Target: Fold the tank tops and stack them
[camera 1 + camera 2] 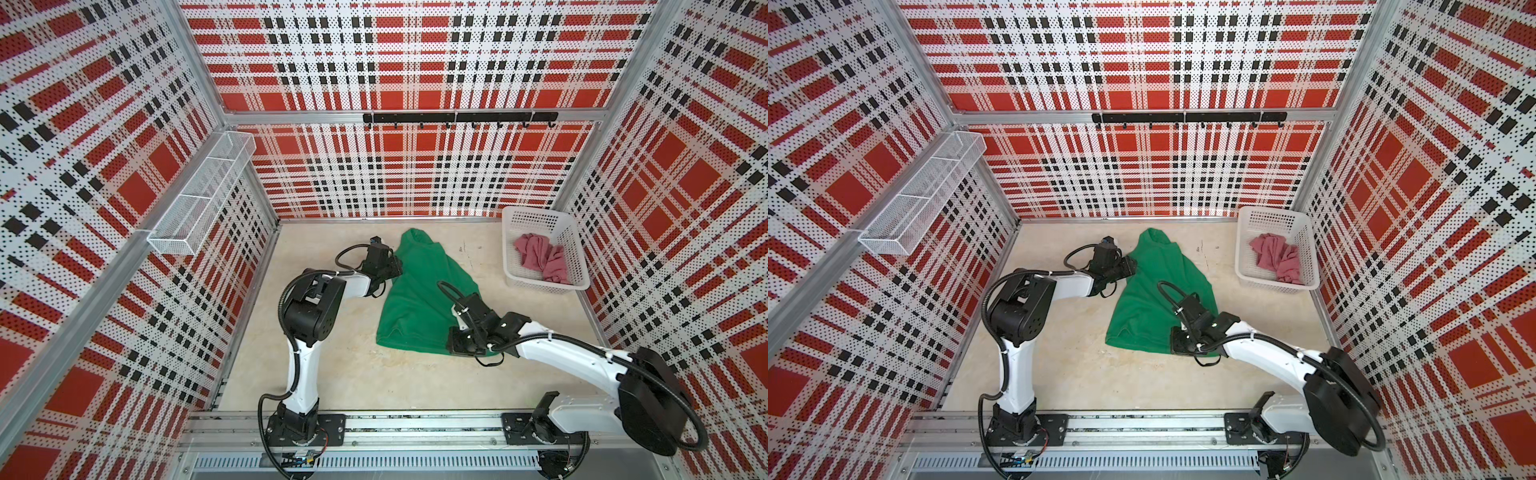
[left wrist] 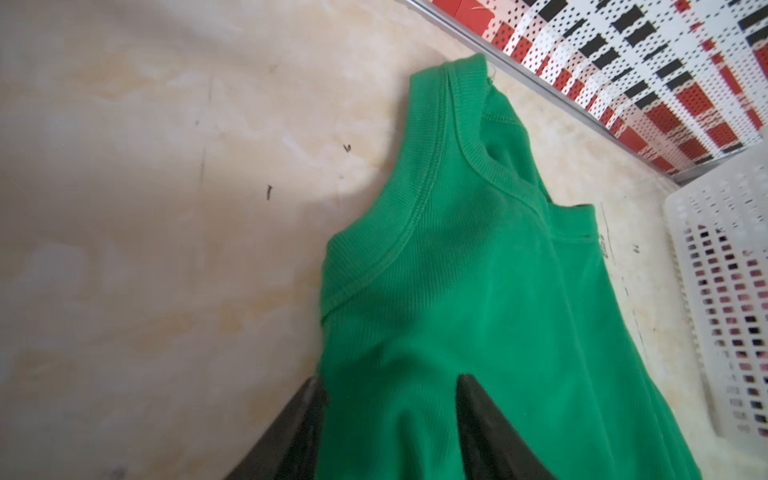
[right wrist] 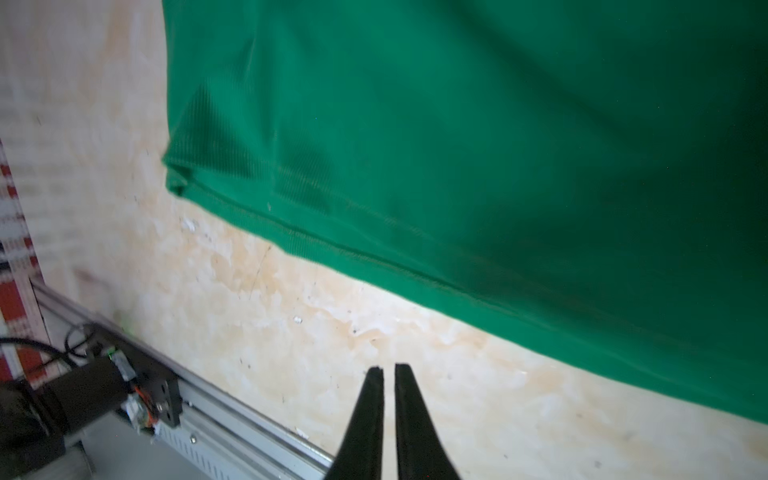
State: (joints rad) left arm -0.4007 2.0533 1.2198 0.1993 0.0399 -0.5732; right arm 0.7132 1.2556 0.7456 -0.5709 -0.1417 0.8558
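The green tank top (image 1: 419, 286) lies on the counter (image 1: 374, 374), its length running between both claws. The left claw (image 2: 390, 378) is spread, with cloth by the armhole between its jaws. The right claw (image 3: 388, 368) is pressed together and empty, just short of the hem.

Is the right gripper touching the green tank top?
Apart. The right wrist view shows bare table between the right gripper and the hem of the green tank top.
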